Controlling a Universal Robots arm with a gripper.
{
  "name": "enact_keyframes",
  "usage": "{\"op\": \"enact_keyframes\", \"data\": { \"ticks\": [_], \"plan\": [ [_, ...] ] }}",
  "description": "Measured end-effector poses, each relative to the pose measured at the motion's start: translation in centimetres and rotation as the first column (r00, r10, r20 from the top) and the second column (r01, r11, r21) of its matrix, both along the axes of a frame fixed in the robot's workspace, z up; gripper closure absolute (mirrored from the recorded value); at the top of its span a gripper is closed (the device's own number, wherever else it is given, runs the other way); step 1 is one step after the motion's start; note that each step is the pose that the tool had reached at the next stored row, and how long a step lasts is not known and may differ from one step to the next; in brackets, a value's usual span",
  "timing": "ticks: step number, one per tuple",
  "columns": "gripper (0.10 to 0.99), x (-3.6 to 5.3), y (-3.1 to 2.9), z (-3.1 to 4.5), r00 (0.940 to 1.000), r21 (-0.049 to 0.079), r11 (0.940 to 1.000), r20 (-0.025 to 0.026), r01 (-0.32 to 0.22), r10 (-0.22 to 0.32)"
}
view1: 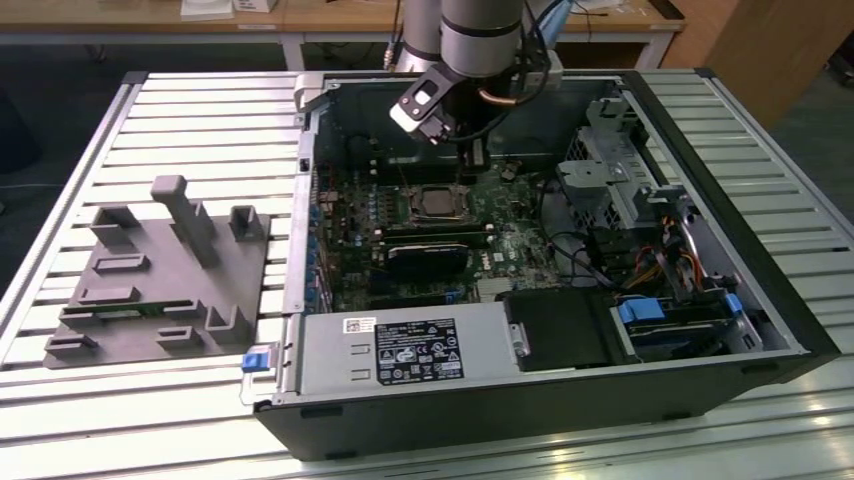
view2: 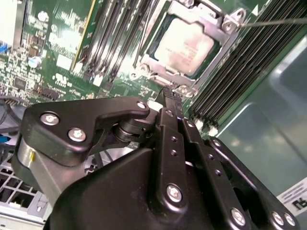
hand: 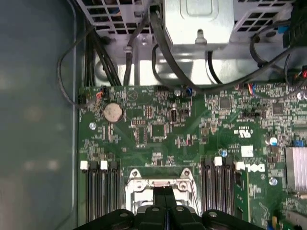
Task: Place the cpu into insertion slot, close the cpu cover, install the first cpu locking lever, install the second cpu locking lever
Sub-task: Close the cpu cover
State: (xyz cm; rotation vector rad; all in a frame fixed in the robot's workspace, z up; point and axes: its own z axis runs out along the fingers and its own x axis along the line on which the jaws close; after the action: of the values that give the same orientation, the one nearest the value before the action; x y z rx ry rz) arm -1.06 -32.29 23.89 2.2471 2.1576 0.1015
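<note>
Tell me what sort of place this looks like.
Probably a robotics lab or workshop: a robot arm reaches into an open desktop computer case lying on a slatted metal table, with a grey fixture plate beside it and wooden desks behind.

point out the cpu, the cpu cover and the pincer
cpu [view2: 184, 45], second wrist view, middle of its pale metal face
cpu cover [view2: 204, 12], second wrist view, one bar of the silvery frame around the cpu
pincer [view2: 169, 92], second wrist view, tips of its shut fingers
</note>
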Motion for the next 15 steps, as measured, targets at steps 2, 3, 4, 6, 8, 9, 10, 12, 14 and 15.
{"op": "enact_keyframes", "data": {
  "ticks": [2, 3, 4, 6, 8, 9, 10, 12, 14, 15],
  "plan": [
    [0.98, -0.31, 0.0, -0.1, 1.0, 0.0, 1.0, 0.0, 0.0, 0.0],
    [0.98, -0.46, 0.0, -0.18, 1.0, 0.0, 1.0, 0.0, 0.0, 0.0],
    [0.98, -0.62, 0.0, -0.25, 1.0, 0.0, 1.0, 0.0, 0.0, 0.0],
    [0.98, -0.98, -0.01, -0.42, 1.0, 0.0, 1.0, 0.0, 0.0, 0.0],
    [0.98, -1.38, -0.03, -0.59, 1.0, 0.0, 1.0, 0.0, 0.0, 0.0],
    [0.98, -1.57, -0.04, -0.66, 1.0, 0.0, 1.0, -0.0001, 0.0, 0.0],
    [0.98, -1.75, -0.06, -0.74, 1.0, 0.0, 1.0, -0.0001, 0.0, 0.0],
    [0.98, -2.09, -0.09, -0.9, 1.0, 0.0, 1.0, -0.0001, 0.0, 0.0],
    [0.98, -2.41, -0.12, -1.07, 1.0, 0.0, 1.0, -0.0002, 0.0, 0.0],
    [0.98, -2.56, -0.14, -1.15, 1.0, 0.0, 1.0, -0.0003, 0.0, 0.0]
  ]
}}
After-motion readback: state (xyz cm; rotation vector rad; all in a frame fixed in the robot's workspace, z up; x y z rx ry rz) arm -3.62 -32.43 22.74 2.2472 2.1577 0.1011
